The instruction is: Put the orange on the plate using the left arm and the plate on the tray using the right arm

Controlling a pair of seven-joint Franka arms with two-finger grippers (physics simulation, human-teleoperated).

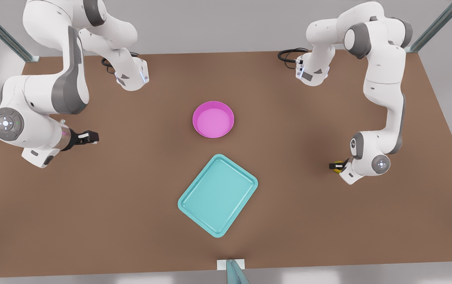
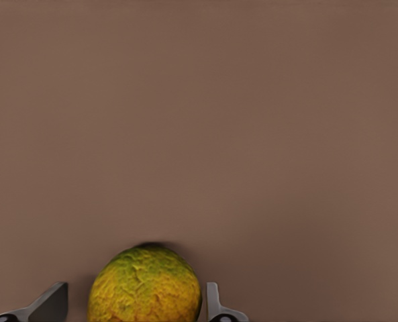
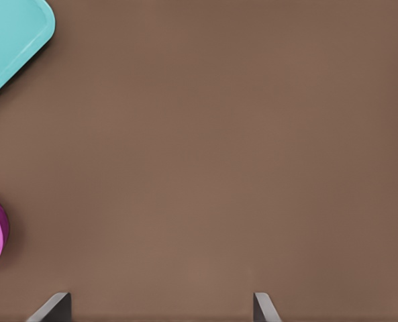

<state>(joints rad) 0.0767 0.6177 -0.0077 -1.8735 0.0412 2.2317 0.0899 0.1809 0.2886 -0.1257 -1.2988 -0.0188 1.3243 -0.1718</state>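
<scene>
The plate (image 1: 213, 119) sits mid-table (image 1: 131, 221), the tray (image 1: 218, 195) near it at 6 o'clock, apart. The orange (image 1: 343, 165) lies well off at the tray's 3 o'clock, between the left gripper's (image 1: 337, 166) fingers.

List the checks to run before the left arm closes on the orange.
1. Left gripper straddles the orange: ok.
2. Fingers gripping the orange: not ok, a gap shows on each side.
3. Plate has nothing in it: ok.
4. Tray lies apart from the plate, nothing on it: ok.
5. Right gripper open, waiting away from the plate: ok.
6. Path from the orange to the plate free of obstacles: ok.
</scene>
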